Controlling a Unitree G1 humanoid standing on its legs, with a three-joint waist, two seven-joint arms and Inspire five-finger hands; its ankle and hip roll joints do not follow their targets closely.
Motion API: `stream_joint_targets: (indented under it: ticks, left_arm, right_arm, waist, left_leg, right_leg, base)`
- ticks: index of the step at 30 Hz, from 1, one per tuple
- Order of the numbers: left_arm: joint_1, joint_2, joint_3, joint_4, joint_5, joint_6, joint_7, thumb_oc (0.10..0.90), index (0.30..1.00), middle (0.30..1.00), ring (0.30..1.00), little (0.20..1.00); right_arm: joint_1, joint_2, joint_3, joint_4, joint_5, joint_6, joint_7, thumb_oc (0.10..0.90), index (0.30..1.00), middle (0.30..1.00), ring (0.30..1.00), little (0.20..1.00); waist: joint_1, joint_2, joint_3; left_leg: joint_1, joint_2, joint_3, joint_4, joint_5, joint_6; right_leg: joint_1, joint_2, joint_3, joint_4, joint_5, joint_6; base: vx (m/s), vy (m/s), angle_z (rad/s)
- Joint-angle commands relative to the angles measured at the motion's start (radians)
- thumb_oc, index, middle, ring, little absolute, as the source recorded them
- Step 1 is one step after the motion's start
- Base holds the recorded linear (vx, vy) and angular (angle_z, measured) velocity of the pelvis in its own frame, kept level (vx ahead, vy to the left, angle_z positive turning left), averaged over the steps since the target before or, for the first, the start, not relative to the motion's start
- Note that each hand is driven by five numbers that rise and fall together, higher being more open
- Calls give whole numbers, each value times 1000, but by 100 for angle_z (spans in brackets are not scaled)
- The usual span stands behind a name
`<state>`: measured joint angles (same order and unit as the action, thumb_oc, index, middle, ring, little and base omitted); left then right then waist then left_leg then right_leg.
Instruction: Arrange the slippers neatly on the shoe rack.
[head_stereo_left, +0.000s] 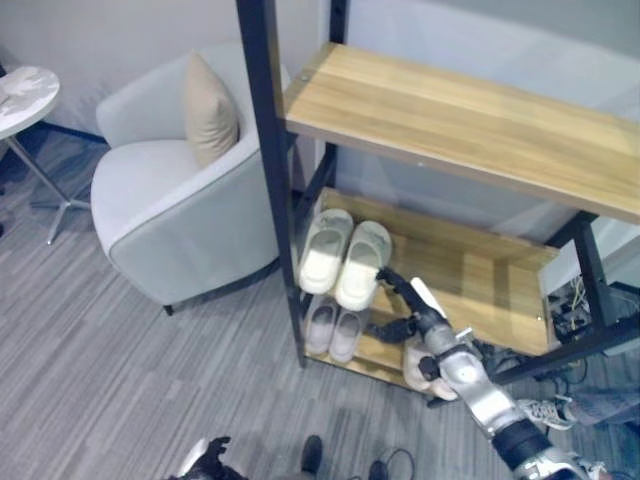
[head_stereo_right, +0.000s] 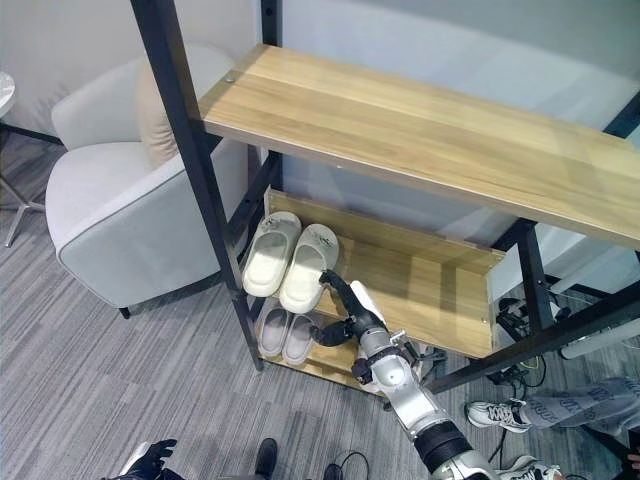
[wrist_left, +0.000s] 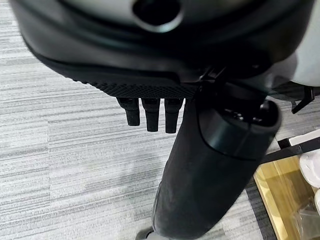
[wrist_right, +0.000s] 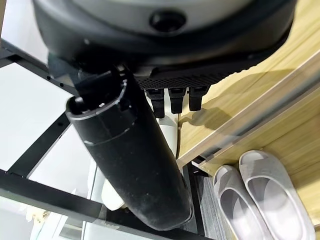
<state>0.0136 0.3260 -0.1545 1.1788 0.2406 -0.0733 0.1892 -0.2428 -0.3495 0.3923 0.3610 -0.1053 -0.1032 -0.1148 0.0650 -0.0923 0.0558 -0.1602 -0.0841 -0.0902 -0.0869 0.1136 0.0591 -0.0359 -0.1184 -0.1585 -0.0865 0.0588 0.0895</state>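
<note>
The shoe rack (head_stereo_left: 470, 125) stands tall with wooden shelves in a black frame, an armchair (head_stereo_left: 170, 215) with a tan cushion (head_stereo_left: 208, 110) beside it. On the middle shelf sits a cream pair of slippers (head_stereo_left: 345, 255), side by side at the shelf's left end, toes pointing back toward the wall, long axes running front to back. Below, a smaller grey pair (head_stereo_left: 333, 328) lines up the same way. No writing can be made out on them. The right hand (head_stereo_left: 415, 310) reaches in at the cream pair's heel, fingers relaxed and spread, holding nothing. The left hand (wrist_left: 150, 112) hangs over the floor, fingers straight.
</note>
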Motion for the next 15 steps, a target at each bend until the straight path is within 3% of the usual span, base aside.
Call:
stream_joint_targets:
  ticks: [1,10,15]
  left_arm:
    - [-66,-4,-31,37,-16,-22,41,800,900,900,900,900]
    - [-63,-9,-33,36,-25,-20,52,800,900,900,900,900]
    - [-63,-15,-14,50,-21,-17,59,800,900,900,900,900]
  right_arm:
    - [-135,19,1,6,22,-67,-33,800,900,900,900,900]
    - [-159,24,-6,28,17,-61,-66,800,900,900,900,900]
    - [-105,-28,-33,-13,-98,-53,-92,800,900,900,900,900]
  waist:
    - [44,29,-2]
    - [47,34,-10]
    - [34,35,-17]
  left_leg:
    - [118,7,50,0,-167,-15]
    - [133,6,53,0,-171,-15]
    - [152,10,57,0,-176,-16]
  right_leg:
    - [-30,-73,-4,61,-16,70]
    - [-18,-74,-4,60,-18,71]
    - [0,-72,-5,67,-28,69]
  base:
    - [54,19,0]
    - [5,2,0]
    - [0,0,0]
